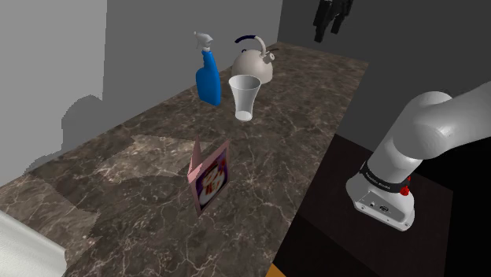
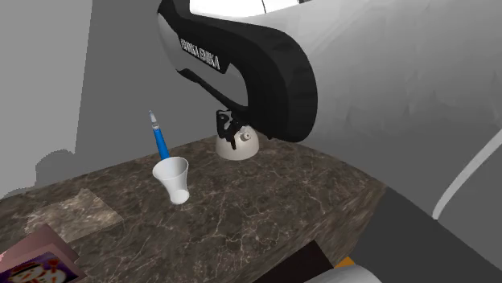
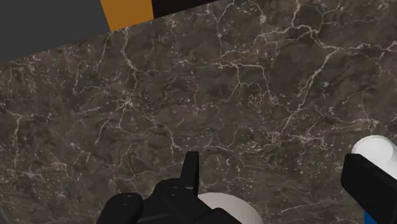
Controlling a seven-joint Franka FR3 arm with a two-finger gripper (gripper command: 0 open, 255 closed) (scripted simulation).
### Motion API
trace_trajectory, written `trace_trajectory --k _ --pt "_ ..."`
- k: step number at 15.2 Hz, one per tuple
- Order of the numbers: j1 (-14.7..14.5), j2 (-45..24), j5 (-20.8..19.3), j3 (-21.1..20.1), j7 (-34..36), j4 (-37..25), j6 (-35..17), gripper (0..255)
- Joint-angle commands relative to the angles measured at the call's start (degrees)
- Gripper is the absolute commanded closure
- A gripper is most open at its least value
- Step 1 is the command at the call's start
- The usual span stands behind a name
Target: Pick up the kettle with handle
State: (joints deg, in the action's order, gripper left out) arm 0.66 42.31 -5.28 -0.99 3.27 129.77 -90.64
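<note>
Fingers (image 3: 372, 188) of our gripper (image 1: 330, 24) stand apart, clasping nothing, above the beige kettle (image 1: 253, 63) beside the blue spray bottle (image 1: 208, 79).

Dark brown marble counter (image 1: 299, 118), pale-veined. Rounded cream kettle (image 1: 253, 67) with a dark blue handle (image 1: 250, 38); blue spray bottle (image 1: 208, 83) with a whitish trigger (image 1: 203, 37); white flared cup (image 1: 245, 96); pink flat box (image 1: 211, 177) with a printed face.

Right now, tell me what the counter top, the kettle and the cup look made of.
Dark brown veined counter top: looks like polished marble or stone, going by its pale branching veins. Round beige kettle with dark arched handle: smooth, plain body, maybe enamelled metal or ceramic; unclear. White flared cup: plain matt white, possibly plastic or ceramic.
</note>
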Motion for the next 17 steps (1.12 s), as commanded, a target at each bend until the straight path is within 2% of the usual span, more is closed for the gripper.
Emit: trace_trajectory --k 1,9,17 --pt "0.0 0.0 0.0 0.0 0.0 0.0 0.0 0" --pt "0.1 -16.0 -1.7 2.8 -4.8 -8.5 -9.0 0" --pt "0.2 -32.8 -1.6 4.8 -9.7 -21.9 -14.0 0"
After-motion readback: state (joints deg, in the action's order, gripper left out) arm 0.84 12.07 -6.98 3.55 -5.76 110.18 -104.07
